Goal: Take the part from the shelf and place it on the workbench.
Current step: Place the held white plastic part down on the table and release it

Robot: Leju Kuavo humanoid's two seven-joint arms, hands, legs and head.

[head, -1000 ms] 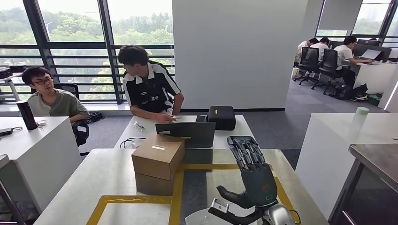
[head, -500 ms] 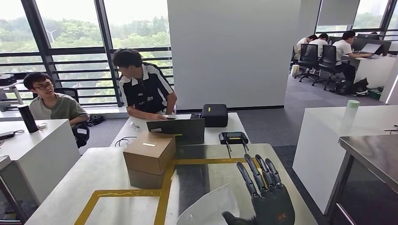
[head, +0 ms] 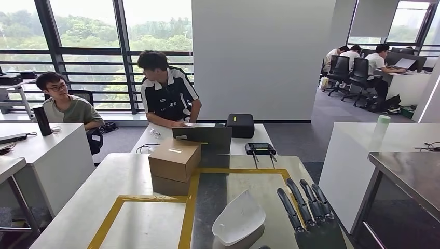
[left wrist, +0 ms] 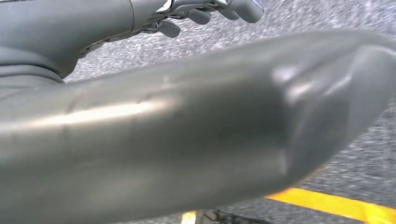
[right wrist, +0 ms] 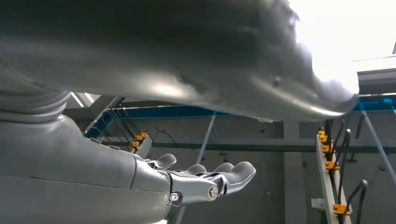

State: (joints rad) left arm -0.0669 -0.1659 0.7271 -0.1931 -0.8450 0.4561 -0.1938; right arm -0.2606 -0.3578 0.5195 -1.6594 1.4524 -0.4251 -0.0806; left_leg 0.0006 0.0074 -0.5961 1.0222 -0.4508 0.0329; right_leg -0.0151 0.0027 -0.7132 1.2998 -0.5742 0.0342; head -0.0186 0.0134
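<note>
On the left of the bench (head: pixel 93 192) I see a yellow tape square (head: pixel 142 220), maybe marking where things go. Near the middle, toward the far edge, sit two stacked cardboard boxes (head: pixel 174 166). My left hand (left wrist: pixel 205 14) hangs by the floor with its fingers curled in and nothing in them. The white part (head: pixel 239 220) lies on the bench near the front edge. Just right of it is my right hand (head: pixel 306 205), fingers straight and apart, holding nothing. I think the part is let go.

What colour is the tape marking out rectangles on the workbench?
Yellow tape on the grey workbench, clearest in the head view.
</note>
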